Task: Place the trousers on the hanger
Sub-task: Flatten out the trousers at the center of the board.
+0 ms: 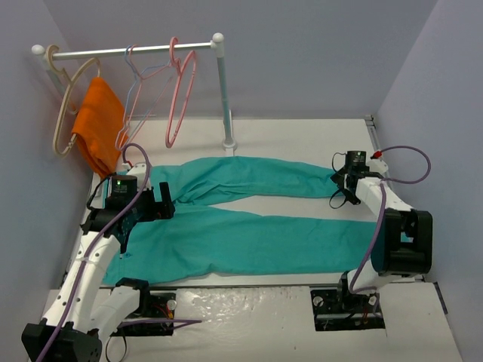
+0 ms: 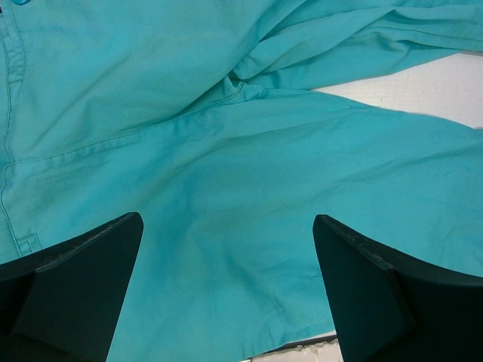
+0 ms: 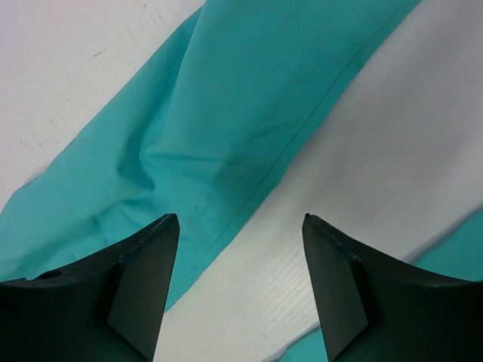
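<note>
Looking from above, we are seeing the trousers (image 1: pixel 249 230) lying flat on the table (image 1: pixel 302 136), legs running toward three o'clock. Our left gripper (image 1: pixel 166 202) is hovering, jaws spread wide and empty, over their crotch at nine o'clock. Our right gripper (image 1: pixel 338 191), jaws apart and empty, is hovering over the far leg's cuff at three o'clock. The hanger (image 1: pixel 186 94) is hanging on the rail (image 1: pixel 113 53) at eleven o'clock.

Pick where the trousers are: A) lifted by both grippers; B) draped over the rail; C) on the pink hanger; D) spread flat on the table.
D: the trousers lie flat on the table, both legs stretched out across it.
</note>
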Robot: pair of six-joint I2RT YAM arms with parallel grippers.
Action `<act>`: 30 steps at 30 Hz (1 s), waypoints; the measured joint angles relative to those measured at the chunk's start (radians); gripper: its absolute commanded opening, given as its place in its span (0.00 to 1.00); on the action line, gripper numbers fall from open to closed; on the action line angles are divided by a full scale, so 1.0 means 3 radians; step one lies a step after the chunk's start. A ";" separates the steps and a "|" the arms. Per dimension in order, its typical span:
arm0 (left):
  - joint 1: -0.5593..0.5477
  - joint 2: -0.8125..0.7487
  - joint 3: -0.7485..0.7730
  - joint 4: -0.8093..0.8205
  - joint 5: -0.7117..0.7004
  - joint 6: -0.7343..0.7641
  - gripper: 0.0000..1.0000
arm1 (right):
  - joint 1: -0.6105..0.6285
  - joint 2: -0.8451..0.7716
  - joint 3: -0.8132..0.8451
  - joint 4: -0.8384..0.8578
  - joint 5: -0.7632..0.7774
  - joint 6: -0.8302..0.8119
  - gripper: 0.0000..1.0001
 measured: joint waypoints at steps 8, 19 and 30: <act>0.0000 0.0026 0.0000 0.0000 0.0001 0.0000 0.95 | -0.0060 0.0323 -0.0001 0.0337 -0.0142 0.0049 0.60; 0.0000 0.0074 0.0000 0.0000 -0.0008 0.0000 0.95 | -0.0114 0.0524 -0.0102 0.0613 -0.0241 0.0065 0.43; 0.0000 0.0106 0.0000 0.0000 -0.0009 0.0001 0.95 | -0.0128 0.0621 -0.0056 0.0668 -0.0257 0.0011 0.00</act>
